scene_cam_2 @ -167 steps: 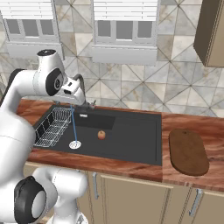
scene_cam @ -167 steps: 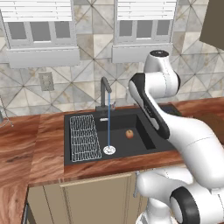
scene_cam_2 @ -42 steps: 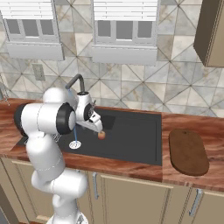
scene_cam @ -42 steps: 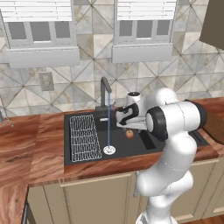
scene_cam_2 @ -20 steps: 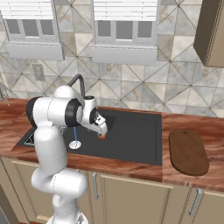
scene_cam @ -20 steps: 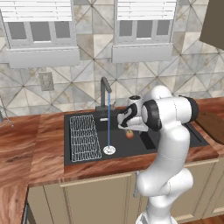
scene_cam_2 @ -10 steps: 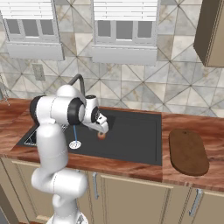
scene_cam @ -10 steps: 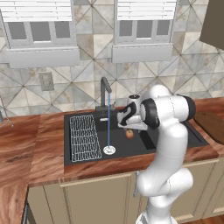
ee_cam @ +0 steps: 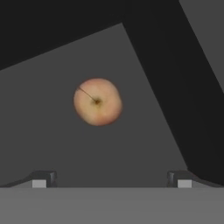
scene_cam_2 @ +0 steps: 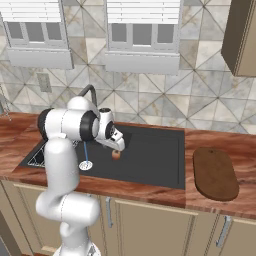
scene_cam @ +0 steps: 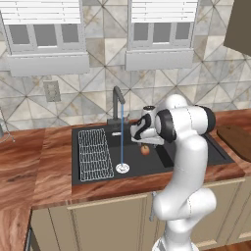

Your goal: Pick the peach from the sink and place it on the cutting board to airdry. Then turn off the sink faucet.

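Hovering over the sink (scene_cam_2: 165, 170) with the gripper (ee_cam: 111, 177), jaws spread wide, nothing between them. I see the peach (ee_cam: 97, 101) on the dark basin floor just ahead of the fingertips (ee_cam: 41, 178), stem dimple facing the hand camera, not touched. From the base cameras the peach (scene_cam: 145, 150) sits right below the hand, right of the water stream (scene_cam: 121, 142) falling from the faucet (scene_cam: 117, 103) onto the white drain disc (scene_cam: 122, 168). Wire rack (scene_cam: 94, 153) sits in the basin's left part. Cutting board (scene_cam_2: 215, 173) lies on the wood surface (scene_cam_2: 210, 205) right of the sink, well apart from the peach.
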